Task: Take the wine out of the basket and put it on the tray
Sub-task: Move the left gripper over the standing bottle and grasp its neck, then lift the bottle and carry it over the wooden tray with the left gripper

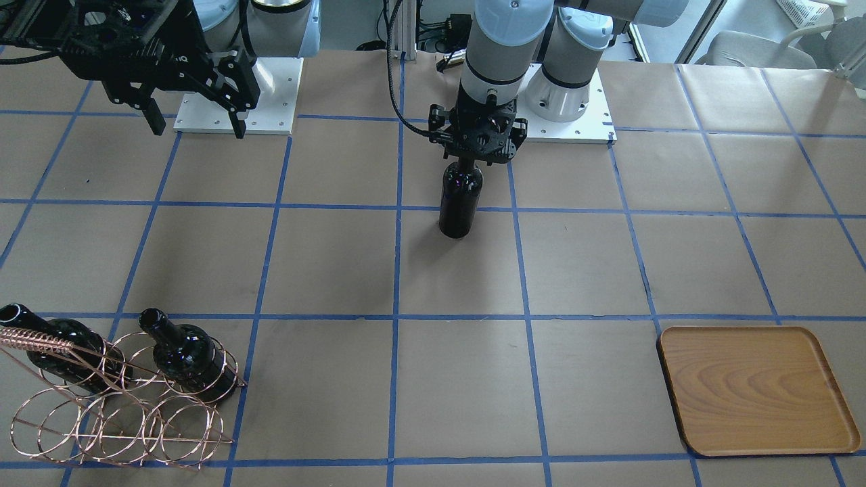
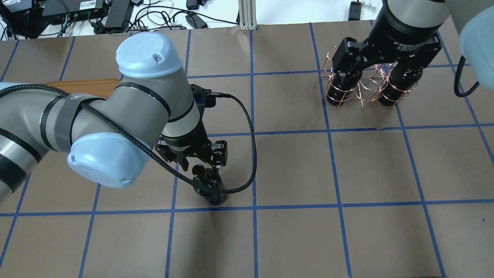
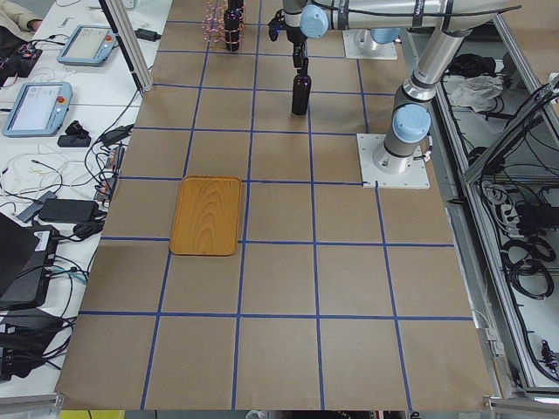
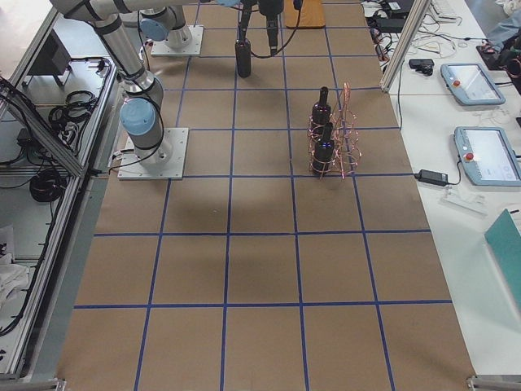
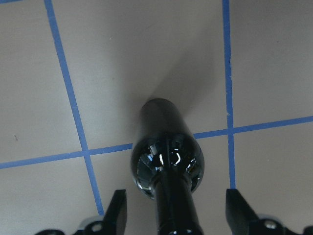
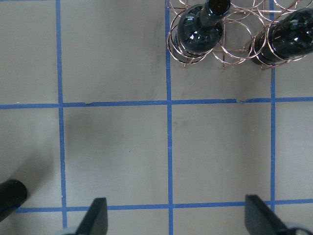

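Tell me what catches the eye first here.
A black bottle stands upright alone at mid-table, with the left gripper open around its neck. At the table's edge on the right arm's side, a copper basket holds two more bottles, and the right gripper hangs open near it. The wooden tray lies bare on the left arm's side.

Three bottles: a lone bottle [image 1: 461,199], a second bottle [image 1: 162,335] and a third bottle [image 1: 30,321], both in wire rings; one basket [image 1: 122,426]; one tray [image 1: 758,389]; two grippers: left gripper [image 1: 477,157], right gripper [image 1: 197,128].
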You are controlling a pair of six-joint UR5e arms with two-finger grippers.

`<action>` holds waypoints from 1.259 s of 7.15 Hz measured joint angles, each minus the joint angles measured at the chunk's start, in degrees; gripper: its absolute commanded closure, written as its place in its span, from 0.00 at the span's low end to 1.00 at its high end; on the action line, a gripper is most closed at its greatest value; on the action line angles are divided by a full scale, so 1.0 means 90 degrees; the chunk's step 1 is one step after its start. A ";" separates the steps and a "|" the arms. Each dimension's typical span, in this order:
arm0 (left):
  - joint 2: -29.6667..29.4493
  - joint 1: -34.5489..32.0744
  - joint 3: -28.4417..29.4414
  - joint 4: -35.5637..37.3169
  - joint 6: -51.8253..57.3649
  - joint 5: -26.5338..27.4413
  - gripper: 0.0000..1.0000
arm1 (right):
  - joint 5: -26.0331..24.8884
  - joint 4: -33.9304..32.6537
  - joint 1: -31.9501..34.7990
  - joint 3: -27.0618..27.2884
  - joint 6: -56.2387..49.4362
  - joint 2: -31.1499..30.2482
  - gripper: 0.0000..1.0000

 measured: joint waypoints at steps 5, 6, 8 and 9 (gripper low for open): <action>0.0017 0.0001 0.0005 -0.0242 -0.0024 -0.0007 0.99 | 0.0003 -0.0040 0.0002 0.0018 -0.0011 -0.0004 0.00; 0.0013 0.0006 0.0013 -0.0353 -0.0025 -0.0026 1.00 | -0.0001 -0.0038 0.0005 0.0018 -0.0011 -0.0008 0.00; 0.0003 0.0012 0.0047 -0.0564 -0.0027 -0.0038 1.00 | -0.0003 -0.0038 0.0010 0.0018 -0.0011 -0.0008 0.00; -0.0001 0.0034 0.0097 -0.0614 -0.0017 -0.0026 1.00 | -0.0003 -0.0037 0.0012 0.0021 -0.0011 -0.0008 0.00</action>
